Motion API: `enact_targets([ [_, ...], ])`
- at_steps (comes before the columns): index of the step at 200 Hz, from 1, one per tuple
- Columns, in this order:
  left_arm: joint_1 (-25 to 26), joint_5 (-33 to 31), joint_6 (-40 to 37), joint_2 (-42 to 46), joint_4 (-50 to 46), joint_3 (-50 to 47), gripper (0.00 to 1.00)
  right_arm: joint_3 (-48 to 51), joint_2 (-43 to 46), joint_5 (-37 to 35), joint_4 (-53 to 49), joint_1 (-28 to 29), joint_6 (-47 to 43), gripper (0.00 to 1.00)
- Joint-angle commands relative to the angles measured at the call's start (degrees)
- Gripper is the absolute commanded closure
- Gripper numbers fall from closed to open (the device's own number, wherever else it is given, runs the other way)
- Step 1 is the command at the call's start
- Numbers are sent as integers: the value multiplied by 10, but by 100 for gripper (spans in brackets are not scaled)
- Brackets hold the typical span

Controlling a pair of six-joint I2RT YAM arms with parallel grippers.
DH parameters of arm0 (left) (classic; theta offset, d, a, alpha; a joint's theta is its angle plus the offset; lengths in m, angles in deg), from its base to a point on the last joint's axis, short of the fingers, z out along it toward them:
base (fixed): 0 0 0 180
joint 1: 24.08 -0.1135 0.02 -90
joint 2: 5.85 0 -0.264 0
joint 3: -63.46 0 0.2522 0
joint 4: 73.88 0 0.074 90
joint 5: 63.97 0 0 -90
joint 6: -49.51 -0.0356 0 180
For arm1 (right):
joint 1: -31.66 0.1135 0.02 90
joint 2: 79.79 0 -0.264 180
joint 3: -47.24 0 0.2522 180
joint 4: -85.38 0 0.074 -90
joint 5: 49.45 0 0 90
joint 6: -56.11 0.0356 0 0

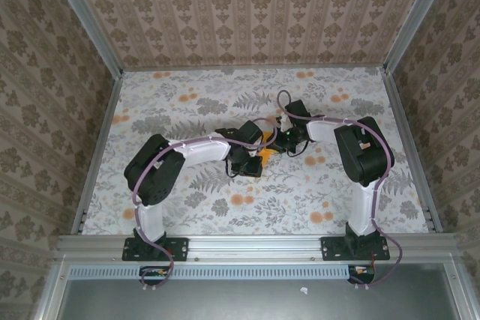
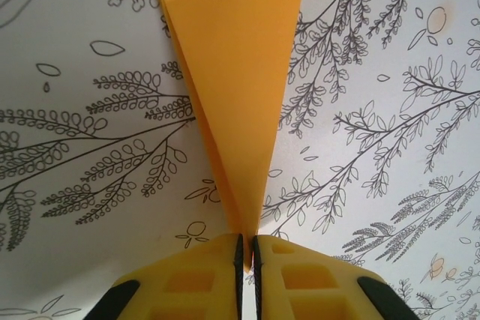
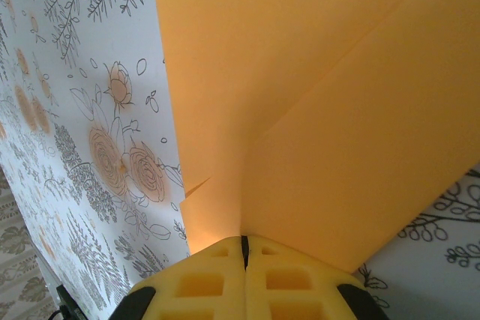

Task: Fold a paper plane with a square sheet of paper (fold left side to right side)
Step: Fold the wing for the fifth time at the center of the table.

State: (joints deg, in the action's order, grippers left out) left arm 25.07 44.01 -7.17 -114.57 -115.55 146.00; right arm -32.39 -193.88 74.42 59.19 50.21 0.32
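Observation:
The square sheet of paper (image 1: pixel 268 157) is bright orange and folded into a pointed shape; it sits mid-table between both arms. In the left wrist view the paper (image 2: pixel 232 50) narrows to a tip that runs down into my left gripper (image 2: pixel 247 241), whose yellow fingers (image 2: pixel 199 271) are closing on that tip. In the right wrist view the paper (image 3: pixel 337 133) shows a lower layer and a raised flap meeting in a crease. That crease ends in my right gripper (image 3: pixel 244 239), shut on the fold. From above, the left gripper (image 1: pixel 251 157) and right gripper (image 1: pixel 283 140) almost touch.
A grey-white cloth (image 1: pixel 225 207) with leaf and orange flower prints covers the table. Patterned walls with metal rails (image 1: pixel 101 148) close in the left, right and back. Purple cables (image 1: pixel 285 103) loop over both arms.

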Motion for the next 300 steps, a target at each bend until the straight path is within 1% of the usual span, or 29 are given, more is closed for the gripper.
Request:
enact_targets([
  [1, 4, 2, -8, -10, -9, 8, 88, 8, -23, -49, -58, -2, -12, 100],
  [88, -6, 59, 22, 4, 66, -48, 100, 7, -26, -51, -64, -4, -13, 100],
  [124, -15, 93, 44, 11, 119, -75, 100, 7, -26, -52, -65, -4, -12, 100],
  [166, -26, 97, 57, 33, 135, -102, 100, 6, -28, -53, -67, -4, -13, 100],
  [177, -28, 98, 58, 43, 134, -106, 97, 7, -28, -54, -67, -4, -13, 100],
  [195, -33, 101, 55, 66, 135, -114, 90, 6, -30, -54, -68, -5, -13, 100],
  [228, -50, 111, 49, 120, 135, -132, 83, 6, -31, -55, -68, -5, -13, 100],
  [243, -61, 119, 48, 134, 137, -133, 83, 5, -31, -54, -66, -5, -12, 100],
  [259, -64, 138, 47, 128, 153, -125, 84, 6, -31, -54, -67, -4, -13, 100],
  [281, -59, 180, 63, 92, 202, -112, 87, 6, -30, -54, -67, -5, -12, 100],
  [290, -56, 185, 67, 73, 215, -100, 88, 7, -29, -54, -68, -5, -13, 100],
  [293, -55, 201, 67, 66, 218, -96, 88, 7, -30, -54, -67, -5, -13, 100],
  [300, -52, 209, 67, 54, 222, -88, 88, 7, -30, -53, -67, -4, -13, 100],
])
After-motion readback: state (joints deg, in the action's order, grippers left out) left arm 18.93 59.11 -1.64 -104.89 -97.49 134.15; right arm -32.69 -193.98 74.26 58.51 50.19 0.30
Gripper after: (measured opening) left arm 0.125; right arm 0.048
